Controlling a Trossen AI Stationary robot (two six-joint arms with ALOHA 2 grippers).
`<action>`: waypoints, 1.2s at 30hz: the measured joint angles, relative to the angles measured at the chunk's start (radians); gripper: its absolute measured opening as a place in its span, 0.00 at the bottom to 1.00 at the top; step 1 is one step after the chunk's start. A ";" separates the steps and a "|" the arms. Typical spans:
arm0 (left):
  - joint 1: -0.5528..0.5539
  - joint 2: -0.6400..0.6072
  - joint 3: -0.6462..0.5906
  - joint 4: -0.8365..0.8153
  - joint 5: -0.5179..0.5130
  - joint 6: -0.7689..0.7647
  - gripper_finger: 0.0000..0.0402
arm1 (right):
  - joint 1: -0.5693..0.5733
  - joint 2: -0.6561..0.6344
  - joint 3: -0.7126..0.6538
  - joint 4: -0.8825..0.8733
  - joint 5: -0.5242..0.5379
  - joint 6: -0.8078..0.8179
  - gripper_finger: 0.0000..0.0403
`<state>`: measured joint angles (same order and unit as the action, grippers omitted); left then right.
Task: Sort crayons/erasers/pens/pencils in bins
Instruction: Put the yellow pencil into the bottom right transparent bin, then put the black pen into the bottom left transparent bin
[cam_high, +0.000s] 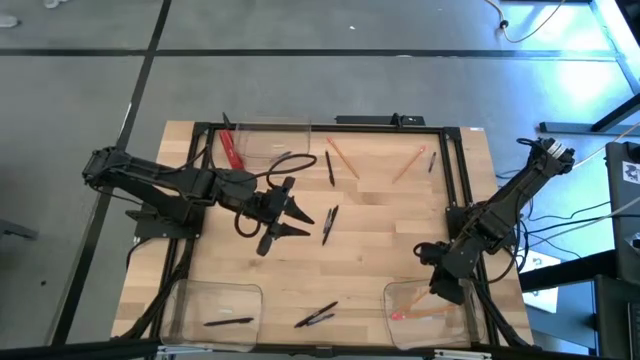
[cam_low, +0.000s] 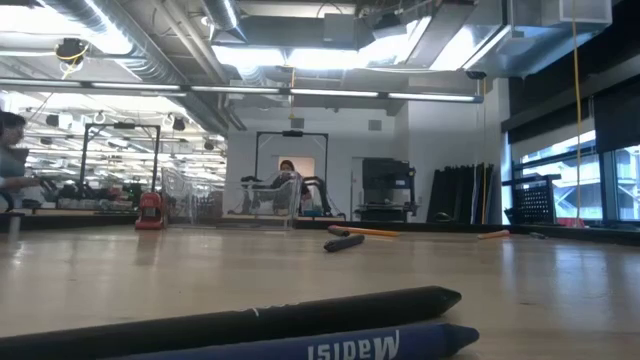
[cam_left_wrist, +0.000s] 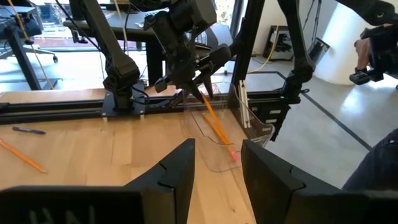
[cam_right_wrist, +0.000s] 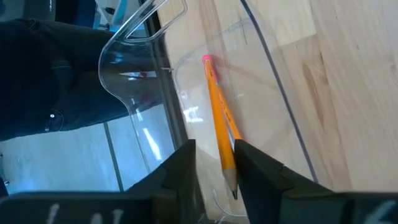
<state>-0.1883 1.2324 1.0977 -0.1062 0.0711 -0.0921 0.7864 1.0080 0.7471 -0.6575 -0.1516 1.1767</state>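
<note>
Left end effector (cam_high: 296, 222) hangs over mid-bench, fingers part open, holding nothing; a pen (cam_high: 329, 224) lies just beside its tips. Near-left bin (cam_high: 180, 300) holds one pen; two more pens (cam_high: 316, 317) lie between the near bins. Pencils (cam_high: 343, 158) lie loose toward the far edge. Right end effector (cam_high: 448, 289) sits over the near-right bin (cam_high: 400, 293); its fingers flank a pencil (cam_right_wrist: 219, 121) lying in the bin, not gripping it. Bin walls are hard to trace. Open bench lies mid-right.
</note>
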 joint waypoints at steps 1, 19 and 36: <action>0.000 0.000 0.000 -0.003 0.000 0.000 0.30 | 0.000 0.000 0.000 0.001 0.000 0.000 0.28; 0.000 0.000 0.000 -0.021 0.001 -0.001 0.30 | 0.000 -0.017 0.007 -0.003 -0.183 0.023 0.29; 0.029 -0.072 0.000 -0.151 -0.148 -0.010 0.30 | -0.001 -0.044 0.391 -0.088 0.473 -0.466 0.29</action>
<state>-0.1593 1.1600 1.0977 -0.2568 -0.0768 -0.1020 0.7856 0.9642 1.1380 -0.7452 0.3216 0.7110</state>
